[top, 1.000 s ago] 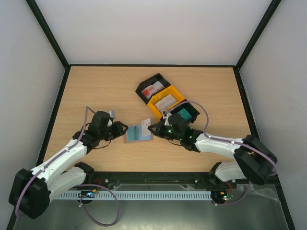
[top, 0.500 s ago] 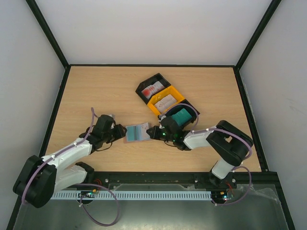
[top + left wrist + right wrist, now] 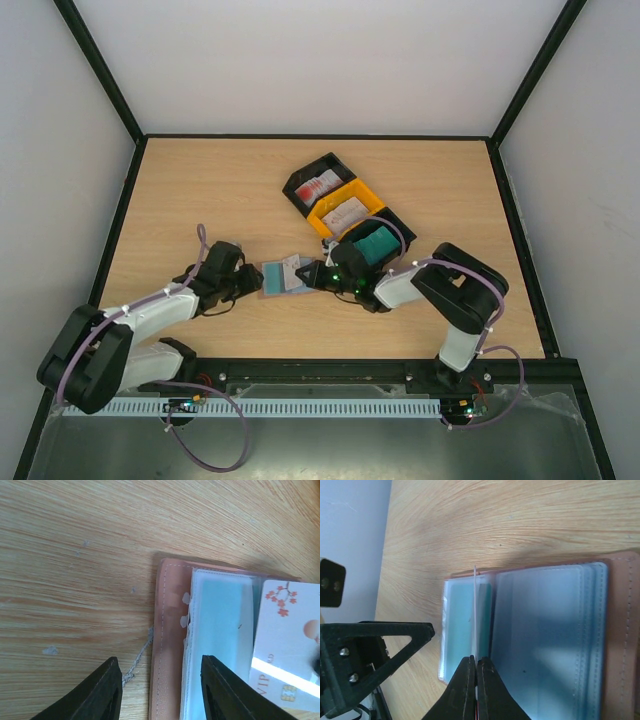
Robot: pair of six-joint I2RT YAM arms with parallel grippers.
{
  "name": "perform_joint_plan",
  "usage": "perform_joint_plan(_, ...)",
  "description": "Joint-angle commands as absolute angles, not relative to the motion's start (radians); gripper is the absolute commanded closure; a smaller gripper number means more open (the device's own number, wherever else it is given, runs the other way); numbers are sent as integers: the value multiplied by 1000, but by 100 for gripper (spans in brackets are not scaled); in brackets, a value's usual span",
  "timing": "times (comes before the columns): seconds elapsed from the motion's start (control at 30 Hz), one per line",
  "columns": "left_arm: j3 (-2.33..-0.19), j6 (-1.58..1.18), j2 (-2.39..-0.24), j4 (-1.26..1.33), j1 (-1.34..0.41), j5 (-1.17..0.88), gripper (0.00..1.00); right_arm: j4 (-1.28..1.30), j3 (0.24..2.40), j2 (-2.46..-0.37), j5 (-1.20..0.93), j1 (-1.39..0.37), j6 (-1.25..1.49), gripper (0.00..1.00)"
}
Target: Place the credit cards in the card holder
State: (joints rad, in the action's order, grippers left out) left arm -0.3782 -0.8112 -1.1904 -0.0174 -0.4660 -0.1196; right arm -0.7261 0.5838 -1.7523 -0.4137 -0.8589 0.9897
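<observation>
- My right end effector (image 3: 476, 664) is pressed together on the white plastic credit card with red blossom marks (image 3: 285, 645). I hold it on its edge, I think so that it can slide into a pocket.
- The brown leather-like folding card holder (image 3: 283, 277) lies open on the light wooden worktop (image 3: 200, 200) between my two end effectors, with its blue-grey pockets facing up.
- My left end effector (image 3: 160, 662) has its fingers apart, with the holder's brown border between them. Probably it is there to stop the holder from sliding. Whether it presses down, I cannot tell.
- The right wrist view shows the card only as a thin line near the fold. The left wrist view shows its printed face.
- Only the top view shows the other cards, which wait behind the holder: a red-and-white card (image 3: 318, 185) in a black plastic tray (image 3: 290, 188), a white card (image 3: 345, 212) in an orange tray (image 3: 323, 227), and a teal card (image 3: 375, 245) in a second black tray (image 3: 401, 228).
</observation>
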Motion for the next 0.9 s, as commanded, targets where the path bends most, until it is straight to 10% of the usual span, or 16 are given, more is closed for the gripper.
perform_joint_plan(0.0,-381,-793,-1202,-13,-462,-127,55,-765,612,-1790,-410,-866,1003,98)
perform_joint_plan(0.87,-352,-788,-1266,37,-462,-199,66,-698,686,-1944,-395,-926,1135,98)
